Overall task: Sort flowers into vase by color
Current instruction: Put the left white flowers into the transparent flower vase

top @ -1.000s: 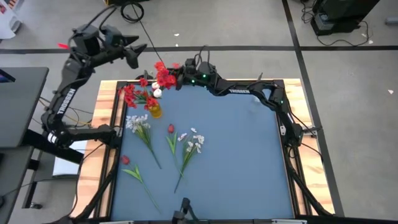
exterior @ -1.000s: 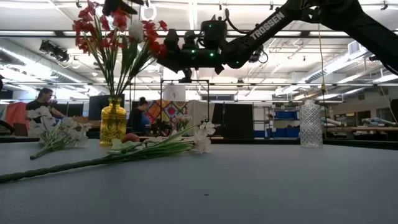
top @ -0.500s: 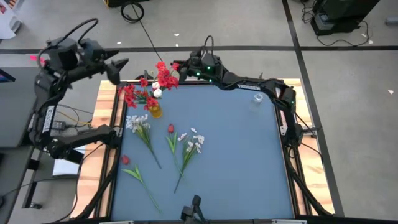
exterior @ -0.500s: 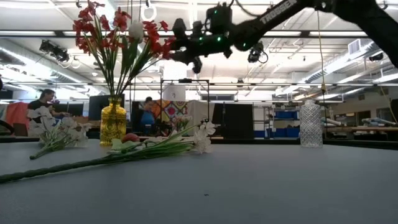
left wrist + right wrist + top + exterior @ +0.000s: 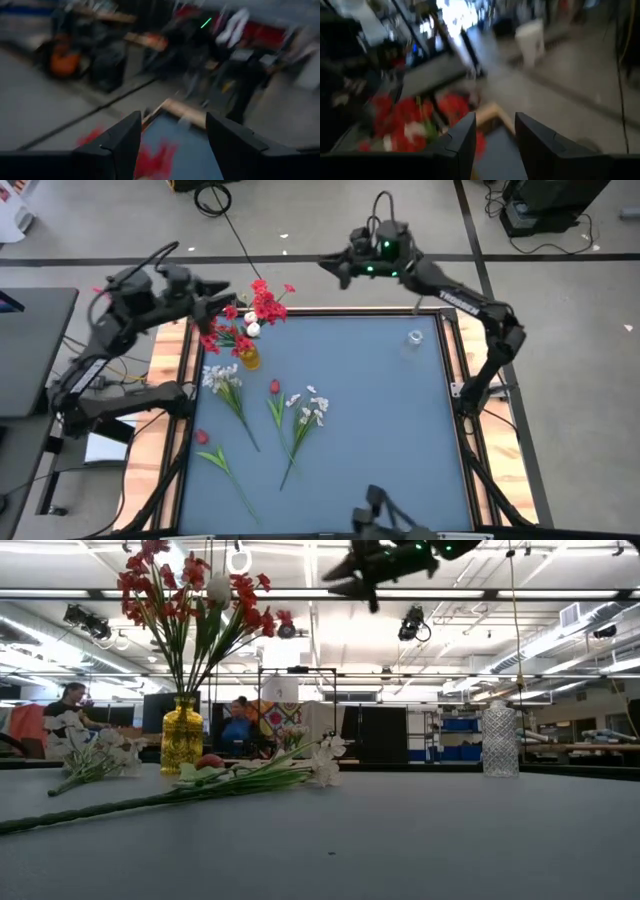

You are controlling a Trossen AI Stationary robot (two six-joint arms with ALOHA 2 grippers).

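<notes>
Left pincer (image 5: 222,299) at 10 o'clock, fingers apart, holding nothing, just beside red blooms in the amber glass vase (image 5: 249,358). White and red long-stemmed artificial flowers (image 5: 300,418) lie mid-left on the blue surface (image 5: 380,430). Right pincer (image 5: 330,264) at 12 o'clock, raised, fingers apart, empty.

Both end effectors raised, fingers apart, empty.

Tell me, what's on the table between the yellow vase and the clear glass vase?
Nothing. In the high view, only bare blue table runs from the yellow vase to the clear vase. The loose flowers lie nearer the camera side.
</notes>
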